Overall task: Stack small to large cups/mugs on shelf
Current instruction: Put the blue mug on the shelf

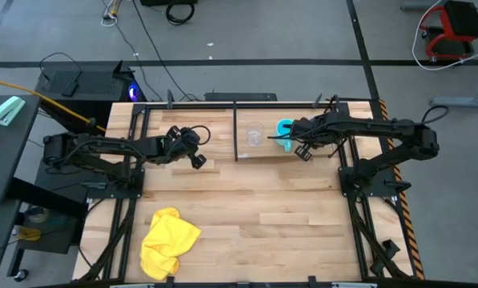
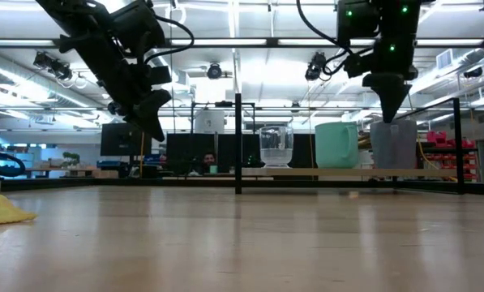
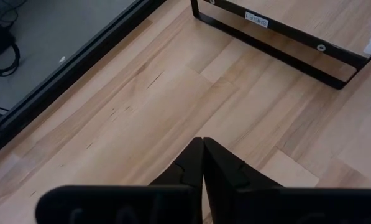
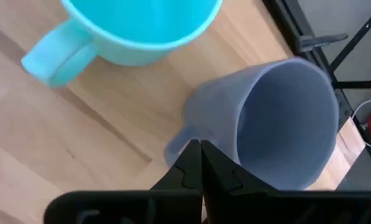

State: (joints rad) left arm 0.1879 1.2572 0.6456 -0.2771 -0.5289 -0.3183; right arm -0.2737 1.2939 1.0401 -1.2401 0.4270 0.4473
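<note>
On the light-wood shelf (image 1: 267,150) at the table's far side stand three vessels in a row: a clear glass cup (image 2: 276,146), a cyan mug (image 2: 336,144) and a grey-blue mug (image 2: 393,144), each on its base. The glass cup (image 1: 255,134) and the cyan mug (image 1: 284,127) also show in the high view, where my right arm covers the grey-blue mug. My right gripper (image 4: 201,149) is shut and points down just over the grey-blue mug (image 4: 278,118), by its handle (image 4: 176,146). My left gripper (image 3: 202,149) is shut and empty, above the table left of the shelf. My right gripper's shut fingertips (image 2: 390,113) come from above, pointing down, and stand right at the grey-blue mug's rim beside its handle. I cannot tell whether they touch it. The mug stands upright on the shelf.
A crumpled yellow cloth (image 1: 168,240) lies at the table's near left. Thin black uprights (image 2: 237,142) and a black frame (image 3: 278,43) border the shelf. Bare wooden tabletop (image 1: 263,216) spreads in front of the shelf.
</note>
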